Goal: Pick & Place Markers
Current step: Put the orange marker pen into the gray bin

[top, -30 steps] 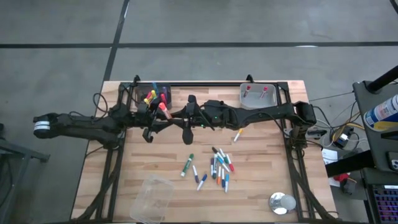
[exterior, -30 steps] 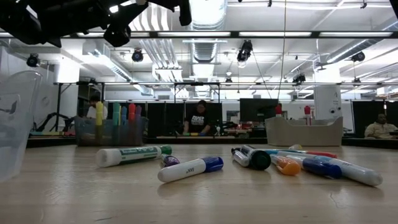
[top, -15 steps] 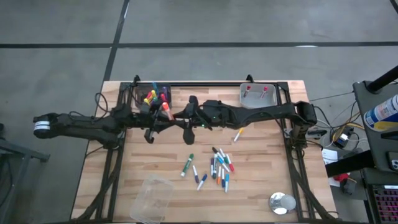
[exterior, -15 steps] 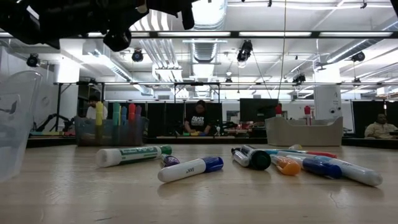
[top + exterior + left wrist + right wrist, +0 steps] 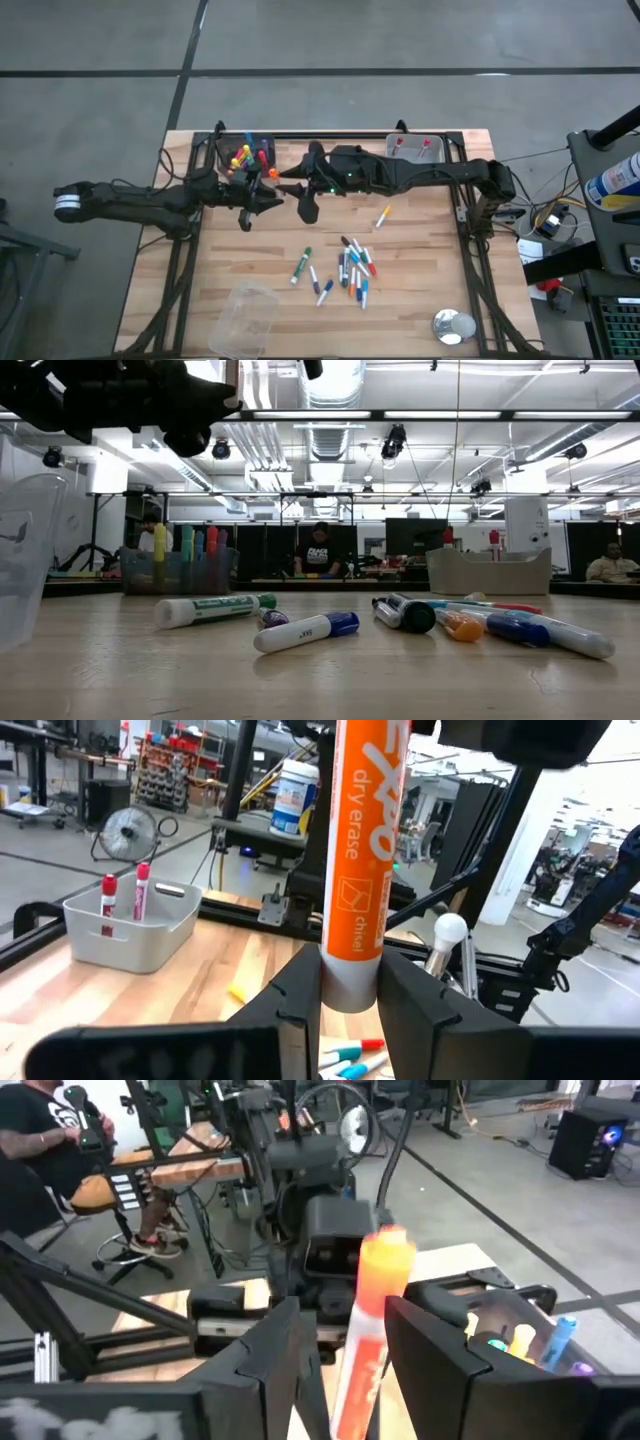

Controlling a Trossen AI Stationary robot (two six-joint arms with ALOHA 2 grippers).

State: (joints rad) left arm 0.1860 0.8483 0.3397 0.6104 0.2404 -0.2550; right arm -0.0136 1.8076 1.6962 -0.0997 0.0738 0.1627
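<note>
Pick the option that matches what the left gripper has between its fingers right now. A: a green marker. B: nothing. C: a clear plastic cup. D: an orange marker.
D: in the left wrist view the left gripper is closed on the white base of an orange marker standing upright between its fingers.

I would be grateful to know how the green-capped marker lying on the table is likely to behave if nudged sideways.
The green-capped marker has a round barrel lying on its side on the flat wooden table, so it would probably roll. It looks rigid and slim, so it is likely light and easy to lift.
</note>
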